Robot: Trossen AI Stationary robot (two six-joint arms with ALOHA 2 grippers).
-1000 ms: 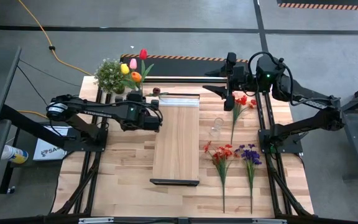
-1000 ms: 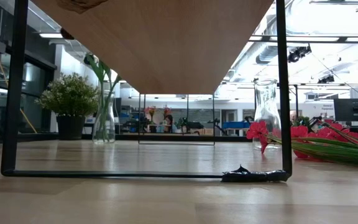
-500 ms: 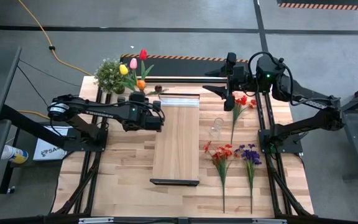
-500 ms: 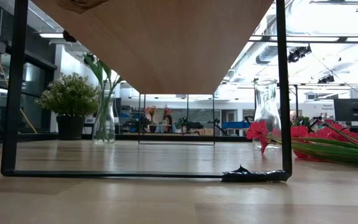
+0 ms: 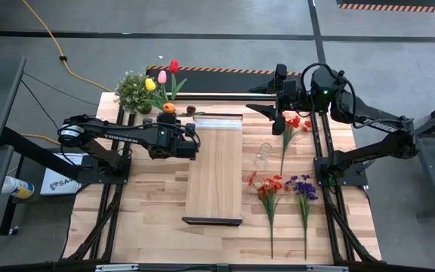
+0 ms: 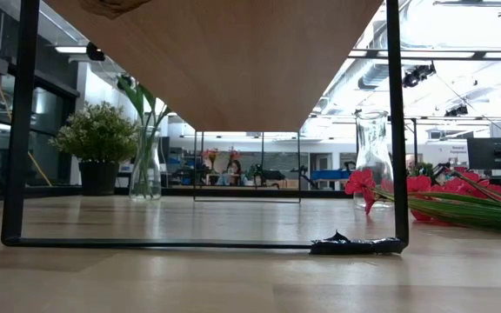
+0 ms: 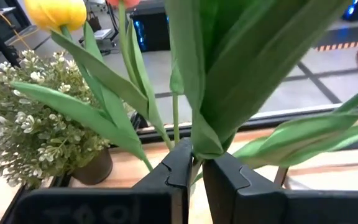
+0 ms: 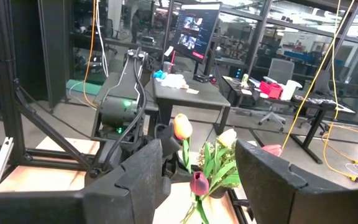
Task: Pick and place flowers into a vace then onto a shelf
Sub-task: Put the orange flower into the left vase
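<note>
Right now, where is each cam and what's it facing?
High: overhead, straight down on the shelf; both arms show.
Low: table height, under the shelf, toward the room; no arm shows.
Left wrist: past the left gripper, into tulip stems.
Right wrist: past the right gripper, toward the left arm.
Shared: tulips.

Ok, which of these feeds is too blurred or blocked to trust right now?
Left wrist view: the big green tulip leaves sit right at the lens, soft and filling the middle, while the bushy white-flowered potted plant is sharper. Low view: the light wooden shelf board blocks the upper half, with bright ceiling glare at right. High view is evenly lit.
</note>
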